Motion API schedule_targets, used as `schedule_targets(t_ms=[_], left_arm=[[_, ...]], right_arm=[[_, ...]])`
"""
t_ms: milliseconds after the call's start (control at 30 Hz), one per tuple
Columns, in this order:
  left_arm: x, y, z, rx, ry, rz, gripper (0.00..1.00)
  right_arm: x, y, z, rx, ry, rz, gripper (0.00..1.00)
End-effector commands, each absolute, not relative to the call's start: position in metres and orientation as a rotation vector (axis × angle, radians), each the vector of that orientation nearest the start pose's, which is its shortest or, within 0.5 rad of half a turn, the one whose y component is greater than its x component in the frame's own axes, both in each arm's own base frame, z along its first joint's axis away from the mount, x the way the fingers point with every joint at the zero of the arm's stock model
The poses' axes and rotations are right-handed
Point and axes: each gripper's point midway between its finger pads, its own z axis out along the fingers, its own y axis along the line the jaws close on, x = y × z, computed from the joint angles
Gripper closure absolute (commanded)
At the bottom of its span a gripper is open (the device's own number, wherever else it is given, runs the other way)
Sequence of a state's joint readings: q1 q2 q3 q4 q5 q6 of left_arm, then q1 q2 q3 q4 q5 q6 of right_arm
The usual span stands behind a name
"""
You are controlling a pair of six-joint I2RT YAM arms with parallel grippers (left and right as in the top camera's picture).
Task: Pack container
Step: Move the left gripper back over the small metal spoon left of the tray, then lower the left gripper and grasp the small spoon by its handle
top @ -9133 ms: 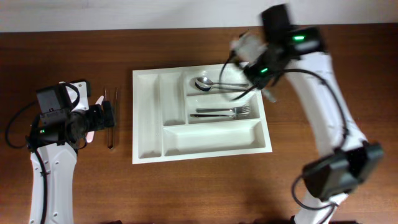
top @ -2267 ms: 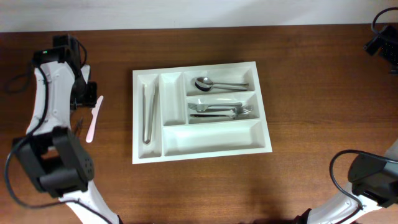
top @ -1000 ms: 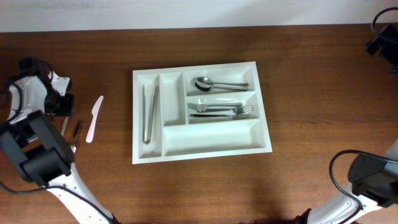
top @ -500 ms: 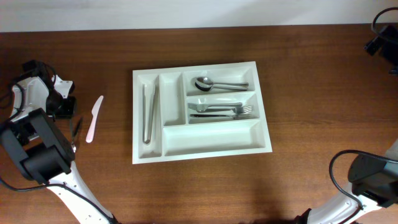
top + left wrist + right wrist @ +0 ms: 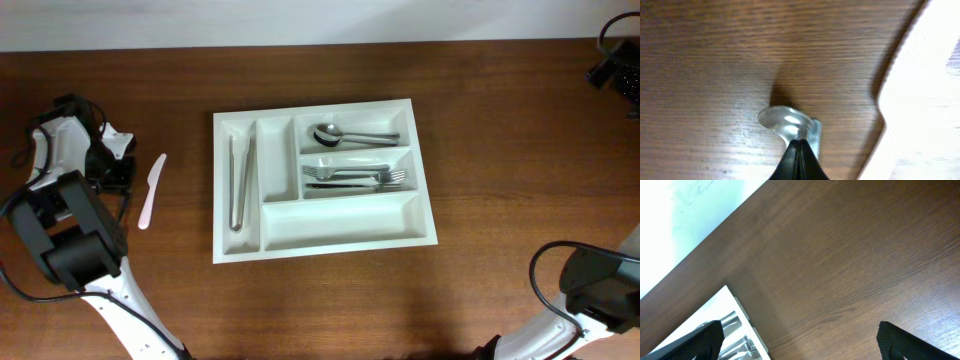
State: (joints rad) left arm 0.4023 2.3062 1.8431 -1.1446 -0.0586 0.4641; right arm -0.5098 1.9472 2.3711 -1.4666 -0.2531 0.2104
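The container (image 5: 249, 247), a large white tray, lies mid-table. It holds metal tongs (image 5: 240, 180) in a narrow slot, a spoon (image 5: 348, 133) in the top long slot and forks (image 5: 355, 178) in the middle one. My left gripper (image 5: 119, 179) is at the far left beside a pale plastic knife (image 5: 150, 190). In the left wrist view that gripper (image 5: 800, 145) is shut, its tips right over a small shiny metal piece (image 5: 785, 121). Whether that piece is pinched does not show. My right gripper (image 5: 800, 332) hangs open over bare wood, far right.
The tray's corner (image 5: 710, 315) shows at the lower left of the right wrist view. A pale wall (image 5: 300, 20) runs along the table's far edge.
The left gripper has closed its fingers and shifted slightly left, away from the plastic knife. The right arm has moved up and away from the tray.
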Motion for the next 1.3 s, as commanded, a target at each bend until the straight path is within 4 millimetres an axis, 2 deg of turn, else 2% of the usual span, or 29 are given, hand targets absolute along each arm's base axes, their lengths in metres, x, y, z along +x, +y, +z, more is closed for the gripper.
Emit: schedule_targets(t_ms=[0,133,233,367,433,533,600,700,767,867,1033,1267], left_arm=[[0.412,0.184,0.047,0.055,3.105,0.106,0.98],[0.414,0.190,0.080,0.049,3.040,0.187,0.98],[0.415,0.190,0.098,0.046,3.002,0.211,0.98],[0.418,0.187,0.101,0.048,2.981,0.184,0.98],[0.423,0.183,0.099,0.042,2.963,0.141,0.90],[0.428,0.182,0.099,-0.074,2.944,0.147,0.89],[0.428,0.187,0.100,-0.168,2.947,0.243,0.91],[0.422,0.202,0.108,-0.324,2.937,0.531,0.90],[0.422,0.201,0.113,-0.361,2.913,0.656,0.88],[0.429,0.184,0.112,-0.339,2.904,0.665,0.83],[0.425,0.183,0.107,-0.442,2.853,0.827,0.76],[0.410,0.183,0.073,-0.542,2.857,0.849,0.76]], right_arm=[[0.401,-0.175,0.308,0.834,2.437,0.227,0.01],[0.401,-0.175,0.308,0.834,2.437,0.227,0.01],[0.401,-0.175,0.308,0.834,2.437,0.227,0.01],[0.401,-0.175,0.308,0.834,2.437,0.227,0.01],[0.401,-0.175,0.308,0.834,2.437,0.227,0.01],[0.401,-0.175,0.308,0.834,2.437,0.227,0.02],[0.401,-0.175,0.308,0.834,2.436,0.227,0.01],[0.401,-0.175,0.308,0.834,2.436,0.228,0.01],[0.401,-0.175,0.308,0.834,2.437,0.227,0.01],[0.401,-0.175,0.308,0.834,2.437,0.227,0.01],[0.401,-0.175,0.308,0.834,2.436,0.228,0.01],[0.401,-0.175,0.308,0.834,2.437,0.227,0.01]])
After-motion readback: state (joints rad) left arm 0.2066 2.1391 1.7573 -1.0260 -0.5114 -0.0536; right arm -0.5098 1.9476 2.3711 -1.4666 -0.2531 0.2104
